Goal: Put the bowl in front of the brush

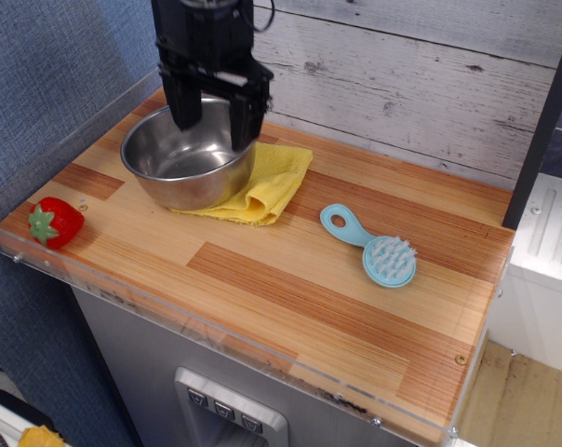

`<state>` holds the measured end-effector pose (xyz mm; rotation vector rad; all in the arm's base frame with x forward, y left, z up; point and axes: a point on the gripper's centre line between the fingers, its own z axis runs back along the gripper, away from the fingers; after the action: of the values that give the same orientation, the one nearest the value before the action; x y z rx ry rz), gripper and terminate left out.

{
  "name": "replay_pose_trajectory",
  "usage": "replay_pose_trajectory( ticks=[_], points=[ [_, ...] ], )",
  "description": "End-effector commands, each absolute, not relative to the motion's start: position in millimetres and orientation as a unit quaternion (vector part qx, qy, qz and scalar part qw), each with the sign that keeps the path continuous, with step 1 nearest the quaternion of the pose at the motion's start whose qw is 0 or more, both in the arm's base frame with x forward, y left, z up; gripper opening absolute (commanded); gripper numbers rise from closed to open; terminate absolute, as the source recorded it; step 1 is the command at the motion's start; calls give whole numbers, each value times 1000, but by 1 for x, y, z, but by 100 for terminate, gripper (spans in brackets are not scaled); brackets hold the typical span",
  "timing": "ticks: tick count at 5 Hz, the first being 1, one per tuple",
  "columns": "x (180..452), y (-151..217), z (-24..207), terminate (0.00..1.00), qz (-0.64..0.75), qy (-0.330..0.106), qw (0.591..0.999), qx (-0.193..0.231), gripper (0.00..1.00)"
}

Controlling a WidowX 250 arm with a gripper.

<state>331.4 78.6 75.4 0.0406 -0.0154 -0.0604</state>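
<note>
The shiny steel bowl [174, 166] sits at the back left of the wooden counter [300, 289], resting partly on a yellow cloth [270, 182]. The light blue brush [374, 247] lies to the right, bristled head toward the front right, handle toward the bowl. My black gripper [216, 116] hangs open over the bowl's back part. Its left finger is above the bowl's inside and its right finger [247, 121] is at the bowl's right rim. It holds nothing.
A red toy strawberry [55, 222] lies at the counter's front left corner. A clear acrylic lip [216, 349] runs along the front and left edges. A white plank wall [402, 84] stands behind, and a dark post [541, 130] rises at the right.
</note>
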Motion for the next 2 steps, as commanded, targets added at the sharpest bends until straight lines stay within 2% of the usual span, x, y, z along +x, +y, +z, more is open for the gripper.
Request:
replay_pose_trajectory(
  ticks=[1, 2],
  points=[
    [336, 68, 71, 0, -30, -17, 999, 12, 100],
    [336, 65, 62, 0, -35, -9, 999, 9, 100]
  ],
)
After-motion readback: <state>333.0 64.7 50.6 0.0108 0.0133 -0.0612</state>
